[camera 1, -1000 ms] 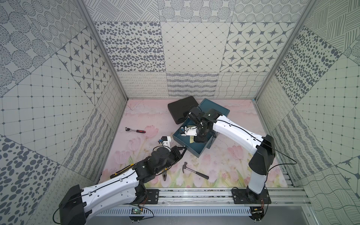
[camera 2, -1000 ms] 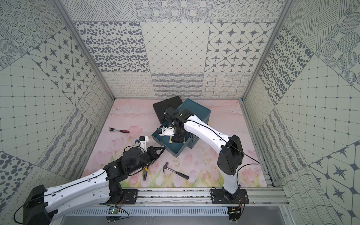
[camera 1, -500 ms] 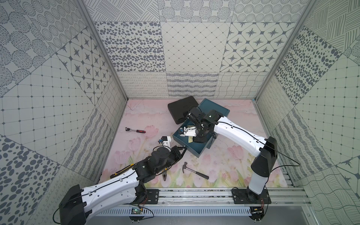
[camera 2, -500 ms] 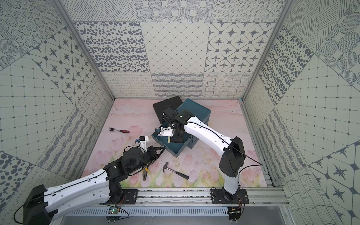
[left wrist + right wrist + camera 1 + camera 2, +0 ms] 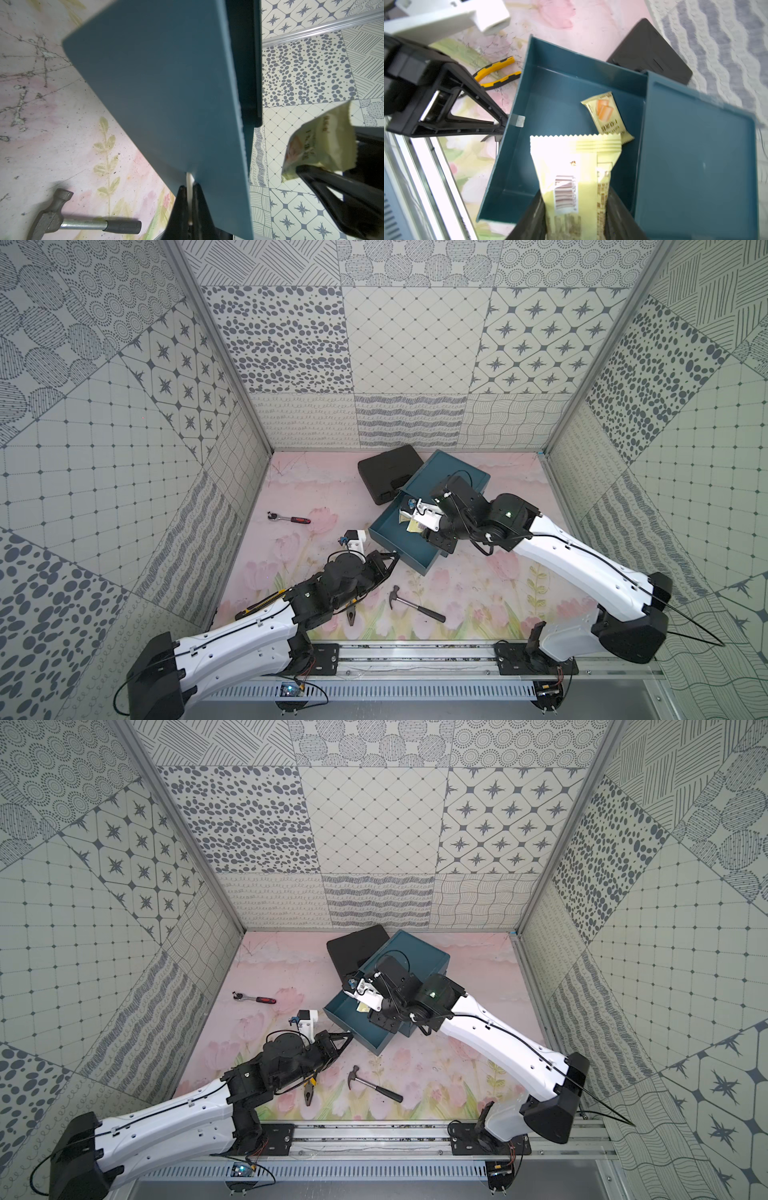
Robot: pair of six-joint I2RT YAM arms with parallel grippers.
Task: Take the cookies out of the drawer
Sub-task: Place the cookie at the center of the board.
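Cookie packet (image 5: 575,166), pale yellow, hangs pinched between the right hand (image 5: 575,220) fingers above the open drawer (image 5: 550,93). The right wrist view alone plainly shows a second packet (image 5: 607,116) lying inside. The left wrist view shows the left hand (image 5: 189,199) clamped tight on the drawer's white tab (image 5: 189,180).

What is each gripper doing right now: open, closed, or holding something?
Left gripper: closed on the white pull tab of the drawer.
Right gripper: closed on a beige cookie packet, above the drawer.
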